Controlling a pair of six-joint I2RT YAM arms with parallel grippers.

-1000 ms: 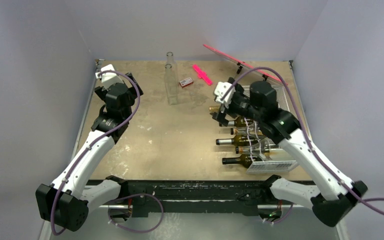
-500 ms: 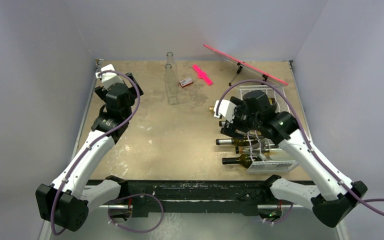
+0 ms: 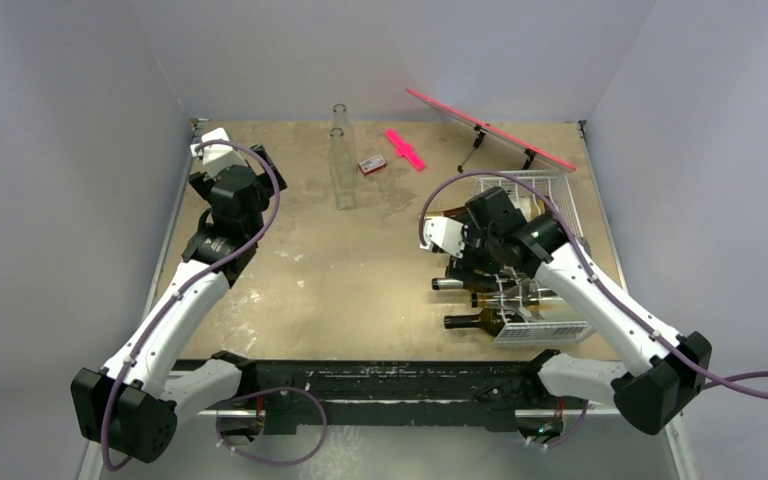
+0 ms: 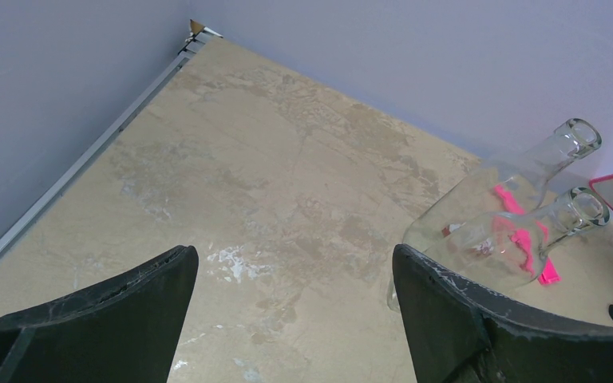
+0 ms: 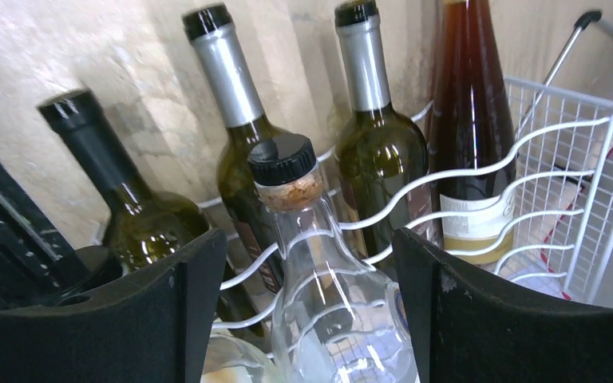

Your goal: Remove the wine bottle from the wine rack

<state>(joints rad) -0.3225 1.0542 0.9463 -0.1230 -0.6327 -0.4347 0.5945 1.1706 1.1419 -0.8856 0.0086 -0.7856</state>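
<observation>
From above, the right end effector (image 3: pixel 470 265) hangs low over the wine rack (image 3: pixel 535 183). Left wrist: the left end effector (image 4: pixel 291 255) gapes, empty. Right wrist: parted jaws straddle a clear wine bottle (image 5: pixel 319 271) (gap on one side, not clamped) lying in the rack.

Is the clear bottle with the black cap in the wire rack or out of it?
In. The clear bottle lies on the upper wavy wires of the wine rack, above the dark bottles.
</observation>
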